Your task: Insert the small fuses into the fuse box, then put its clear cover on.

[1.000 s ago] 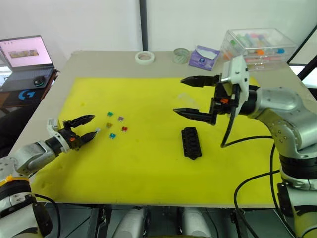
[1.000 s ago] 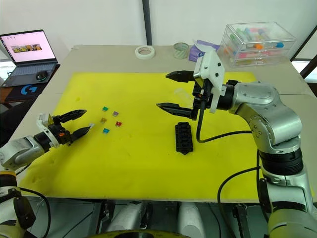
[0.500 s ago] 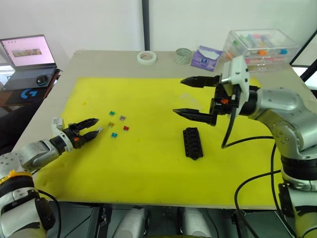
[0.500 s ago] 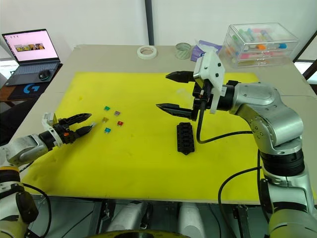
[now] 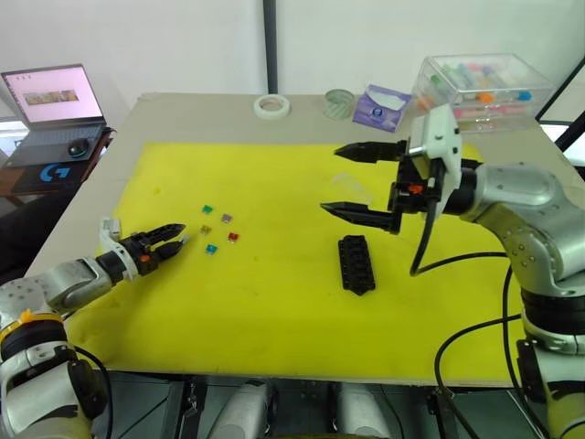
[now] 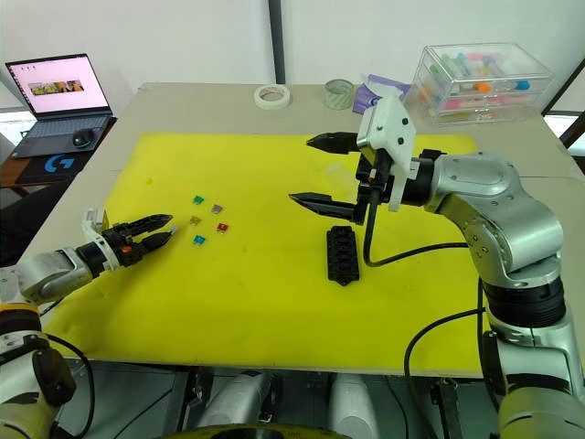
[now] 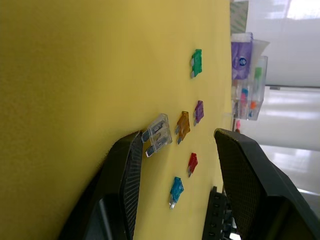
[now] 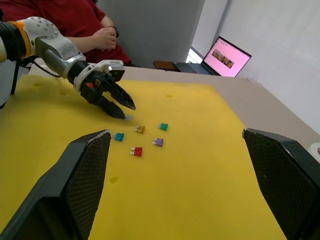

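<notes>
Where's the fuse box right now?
The fuse box lies on the yellow mat, centre-right in the head views, below the right tool.

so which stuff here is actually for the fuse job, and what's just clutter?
Job:
small fuses
clear fuse at the left gripper
fuse box
clear cover

Clutter:
tape roll
glass jar
purple packet
storage case
laptop

Looks like a robot lab or test room, not a home. Plain white walls, a beige work table (image 5: 183, 114) covered by a yellow mat (image 5: 274, 293). An open laptop (image 5: 50, 105) with a mouse sits on a side desk. Clear storage case (image 5: 484, 82) of coloured tubes, tape roll (image 5: 271, 106), and a seated person (image 8: 75, 22) watching nearby.
</notes>
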Robot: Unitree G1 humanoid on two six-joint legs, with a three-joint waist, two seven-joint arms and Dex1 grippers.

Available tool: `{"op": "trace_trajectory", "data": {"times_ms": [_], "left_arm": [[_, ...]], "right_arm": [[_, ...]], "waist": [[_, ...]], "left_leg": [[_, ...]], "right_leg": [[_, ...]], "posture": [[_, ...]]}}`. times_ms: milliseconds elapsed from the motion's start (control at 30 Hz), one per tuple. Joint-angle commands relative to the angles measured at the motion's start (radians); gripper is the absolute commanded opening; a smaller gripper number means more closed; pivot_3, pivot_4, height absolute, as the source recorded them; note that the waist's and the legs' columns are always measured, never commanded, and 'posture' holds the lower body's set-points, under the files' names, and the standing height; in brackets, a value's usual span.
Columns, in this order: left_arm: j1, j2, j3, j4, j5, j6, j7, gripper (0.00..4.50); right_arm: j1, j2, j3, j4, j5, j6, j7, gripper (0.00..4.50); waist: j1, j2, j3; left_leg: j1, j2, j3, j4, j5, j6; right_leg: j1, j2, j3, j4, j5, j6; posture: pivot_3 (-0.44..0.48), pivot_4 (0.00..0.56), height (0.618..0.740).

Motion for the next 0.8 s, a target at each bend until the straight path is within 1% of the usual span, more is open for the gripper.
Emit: {"op": "trace_trajectory", "data": {"times_ms": [33,67,133,500,600,800], "left_arm": [[0.005,-0.01,0.001,0.027,0.058,0.007,-0.002,2.15],[0.006,-0.008,0.0,0.025,0.067,0.007,-0.006,1.98],[0.006,-0.006,0.003,0.023,0.083,0.01,-0.015,1.44],[0.015,-0.002,0.032,0.011,0.147,0.033,-0.052,1.44],[0.017,-0.004,0.036,0.004,0.162,0.037,-0.059,0.88],[0.027,-0.011,0.039,-0.012,0.187,0.04,-0.066,0.88]], "right_arm": [[-0.006,-0.012,-0.036,-0.027,0.013,-0.011,0.001,4.5],[-0.004,-0.011,-0.035,-0.023,0.011,-0.014,0.001,4.5],[0.0,-0.01,-0.033,-0.02,0.008,-0.017,0.002,4.5],[0.002,-0.011,-0.023,-0.016,-0.002,-0.03,0.013,4.5],[0.001,-0.011,-0.021,-0.012,-0.002,-0.032,0.016,4.5],[-0.001,-0.009,-0.019,-0.009,-0.004,-0.033,0.019,4.5]], "waist": [[0.0,0.0,0.0],[0.0,0.0,0.0],[-0.001,0.0,0.0],[-0.007,0.0,0.0],[-0.009,0.0,0.0],[-0.019,0.0,0.0]], "left_leg": [[0.0,0.0,0.0,0.0,0.0,0.0],[0.0,0.0,0.0,0.0,0.0,0.0],[0.0,0.0,0.0,0.0,0.0,0.0],[0.0,0.0,0.0,-0.001,0.0,0.0],[0.0,0.0,0.0,-0.001,0.0,0.0],[0.0,0.0,0.0,-0.001,0.0,0.0]], "right_leg": [[0.0,0.0,0.0,0.0,0.0,0.0],[0.0,0.0,0.0,0.0,0.0,0.0],[0.0,0.0,0.0,0.0,0.0,0.0],[0.0,0.0,0.0,0.0,0.0,0.0],[0.0,0.0,0.0,0.0,0.0,0.0],[-0.001,0.0,0.0,0.0,0.0,0.0]], "posture": [[0.0,0.15,0.74],[0.0,0.15,0.74],[0.0,0.15,0.74],[0.0,0.15,0.74],[0.0,0.15,0.74],[0.0,0.15,0.74]]}}
